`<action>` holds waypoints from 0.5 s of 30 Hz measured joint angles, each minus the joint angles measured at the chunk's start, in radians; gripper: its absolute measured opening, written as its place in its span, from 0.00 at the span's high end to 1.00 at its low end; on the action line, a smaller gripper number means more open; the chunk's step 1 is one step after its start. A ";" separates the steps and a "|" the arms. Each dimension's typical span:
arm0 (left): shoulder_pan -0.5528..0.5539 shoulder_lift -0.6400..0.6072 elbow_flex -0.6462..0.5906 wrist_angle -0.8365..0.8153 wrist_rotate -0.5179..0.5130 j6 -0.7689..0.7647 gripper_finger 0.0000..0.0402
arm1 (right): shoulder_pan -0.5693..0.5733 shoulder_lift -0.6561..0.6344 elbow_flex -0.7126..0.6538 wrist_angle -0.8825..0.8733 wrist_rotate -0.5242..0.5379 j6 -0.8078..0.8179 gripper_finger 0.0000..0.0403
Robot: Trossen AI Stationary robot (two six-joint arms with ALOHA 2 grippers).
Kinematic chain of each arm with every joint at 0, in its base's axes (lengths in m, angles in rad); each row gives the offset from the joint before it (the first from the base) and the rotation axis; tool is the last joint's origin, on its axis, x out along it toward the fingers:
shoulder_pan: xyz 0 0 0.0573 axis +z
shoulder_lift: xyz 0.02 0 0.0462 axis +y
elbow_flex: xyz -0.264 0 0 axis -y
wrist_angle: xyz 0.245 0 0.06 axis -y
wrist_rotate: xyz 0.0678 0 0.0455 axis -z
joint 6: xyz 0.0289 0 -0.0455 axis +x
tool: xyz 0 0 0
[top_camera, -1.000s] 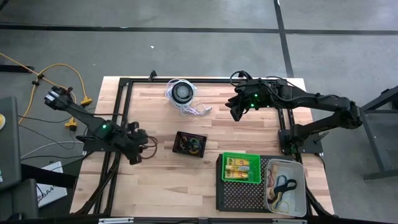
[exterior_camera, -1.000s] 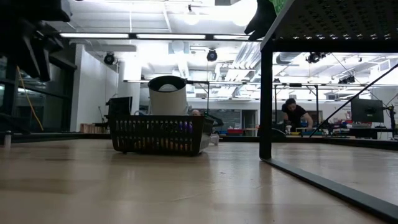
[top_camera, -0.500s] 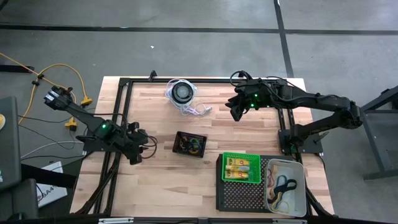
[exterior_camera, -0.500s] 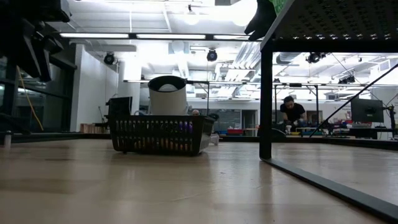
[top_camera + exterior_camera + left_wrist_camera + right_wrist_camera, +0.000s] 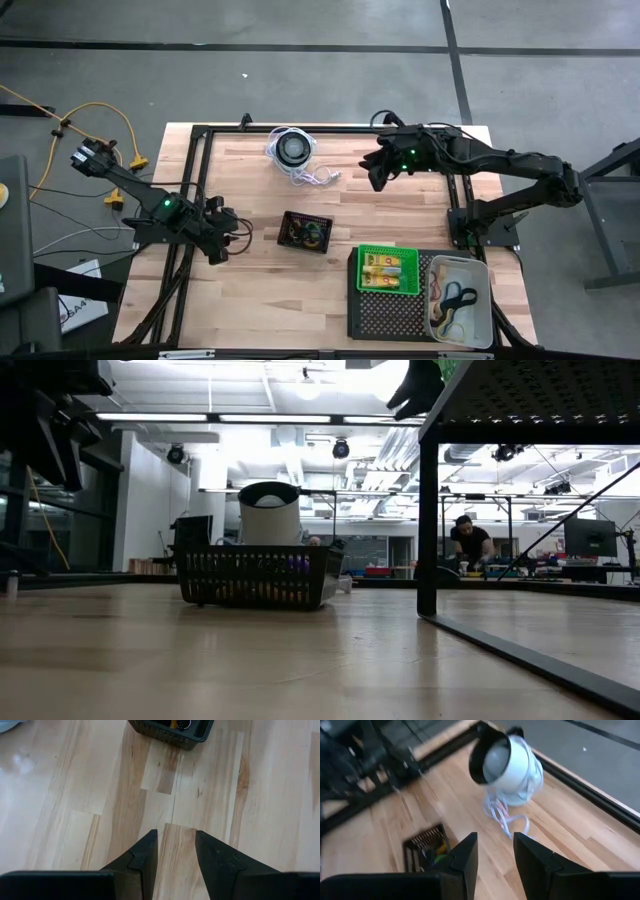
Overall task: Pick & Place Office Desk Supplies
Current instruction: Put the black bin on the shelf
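Observation:
A small black basket [image 5: 305,231] stands mid-table on the wood and holds several small colourful supplies; it also shows in the low view [image 5: 260,575]. My left gripper [image 5: 238,233] hovers left of it, open, with only bare wood between its fingers [image 5: 175,832]; the basket's corner [image 5: 172,730] lies ahead. My right gripper [image 5: 377,175] hangs high over the far right of the table, open and with nothing between its fingers [image 5: 495,837]. A green basket [image 5: 388,269] holds yellow packets. A white bin [image 5: 459,298] holds rubber bands.
A round black-and-white device [image 5: 292,148] with a coiled white cord sits at the far edge, ahead of my right gripper [image 5: 505,762]. A raised black perforated tray [image 5: 395,315] carries the green basket and white bin at near right; its leg [image 5: 428,510] stands on the table.

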 joint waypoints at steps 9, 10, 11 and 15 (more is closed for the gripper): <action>0.000 0.000 0.000 0.000 0.002 0.000 0.69 | 0.000 0.000 0.000 0.121 -0.018 -0.033 0.72; 0.000 0.000 0.000 0.000 0.002 0.000 0.69 | 0.000 0.000 0.000 0.119 -0.027 -0.067 0.72; 0.000 0.000 0.000 0.000 0.002 0.000 0.69 | 0.000 0.000 0.000 0.120 -0.043 -0.097 0.72; 0.000 0.000 0.000 0.000 0.002 0.000 0.69 | 0.007 0.031 0.000 0.123 -0.072 -0.073 0.72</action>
